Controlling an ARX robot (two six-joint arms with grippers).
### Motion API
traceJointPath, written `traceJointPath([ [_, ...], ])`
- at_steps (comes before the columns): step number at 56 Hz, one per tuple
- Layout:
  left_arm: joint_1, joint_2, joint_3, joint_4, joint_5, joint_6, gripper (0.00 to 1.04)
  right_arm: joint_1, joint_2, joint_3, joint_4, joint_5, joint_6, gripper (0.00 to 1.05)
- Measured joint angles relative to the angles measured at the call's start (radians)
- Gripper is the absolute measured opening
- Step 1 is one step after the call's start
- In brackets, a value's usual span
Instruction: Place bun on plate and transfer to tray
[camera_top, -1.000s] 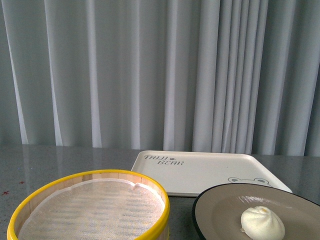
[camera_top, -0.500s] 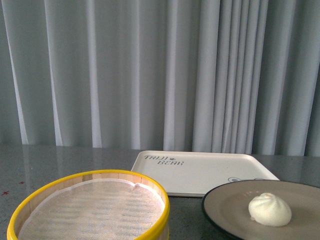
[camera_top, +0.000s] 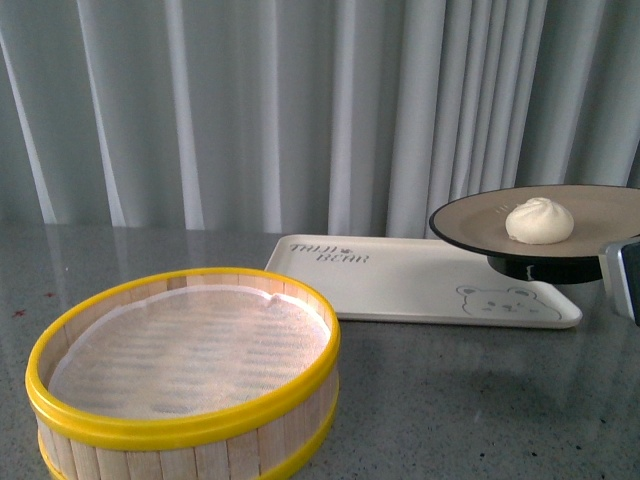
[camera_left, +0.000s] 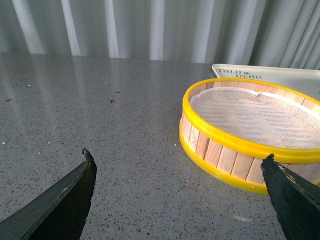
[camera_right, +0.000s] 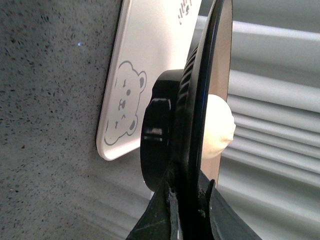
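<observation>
We see the bun (camera_top: 540, 220) sitting on the plate (camera_top: 470, 218). The bun is a small cream-white dome, smooth and matte, with fine pleats twisting to a knot at its top. The plate is matte beige-brown inside, with a thin black rim and a black foot. It is held level at 3 o'clock in the front view, over the right end of the tray (camera_top: 400, 285); we cannot tell whether the foot touches the tray. The right gripper (camera_right: 187, 200) is clenched on the plate's rim, one finger on each face, with the bun just inside the rim from it. The tray lies flat on the counter (camera_top: 450, 400), cream-white, with grey lettering at its far left and a bear face at its near right. The basket (camera_top: 185, 370), yellow-rimmed and lined with white cloth, stands at 7 o'clock, near the tray but apart from it. The left gripper (camera_left: 178, 155) is released, its fingers spread wide above the counter beside the basket.
</observation>
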Motion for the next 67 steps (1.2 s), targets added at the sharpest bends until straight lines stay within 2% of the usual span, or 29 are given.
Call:
traceJointPath([
  [24,0.000,0.000,0.000,0.000,0.000,0.000,0.98,0.003,0.336,0.315,0.012,-0.037,0.002,0.02],
  [67,0.000,0.000,0.000,0.000,0.000,0.000,0.98,0.091,0.555,0.439,0.066,0.000,0.040,0.02],
])
